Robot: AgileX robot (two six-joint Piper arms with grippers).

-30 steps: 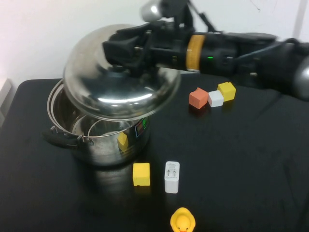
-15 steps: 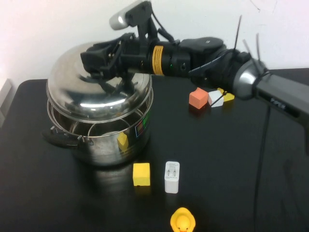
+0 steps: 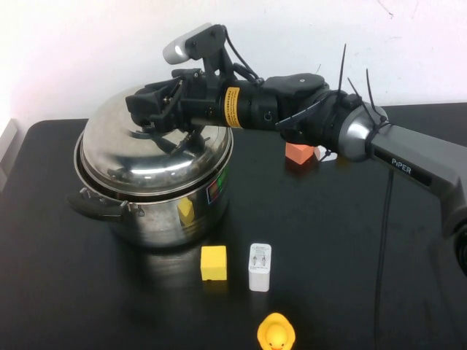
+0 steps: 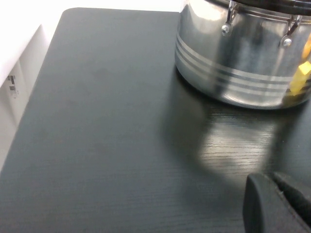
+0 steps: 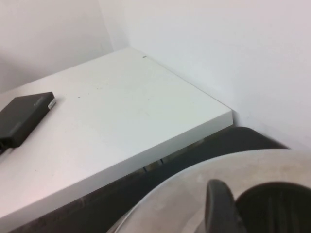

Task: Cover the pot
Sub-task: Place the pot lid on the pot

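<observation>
A large, shiny, round stainless-steel pot (image 3: 157, 208) with black side handles stands on the left part of a black surface (image 3: 350, 262). A domed steel lid (image 3: 155, 157) sits on top of it, appearing level on the rim, though its far edge is hidden by the arm. The pot's wall mirrors a yellow shape and carries a small coloured label.

The right arm reaches in from the right, across the back of the surface, and its right hand (image 3: 153, 109) sits over the lid's centre, fingers pressed onto the knob, which is mostly hidden. The arm partly blocks an orange cube (image 3: 299, 153) behind it.

In front of the pot lie a yellow cube (image 3: 213, 262) and, just beside it, a white charger plug (image 3: 260, 267). A yellow rubber duck (image 3: 276, 334) sits nearer the front edge.

The left hand (image 4: 279, 201) shows only in its wrist view, well above the surface near the pot, its dark fingers (image 4: 260, 204) close together.
</observation>
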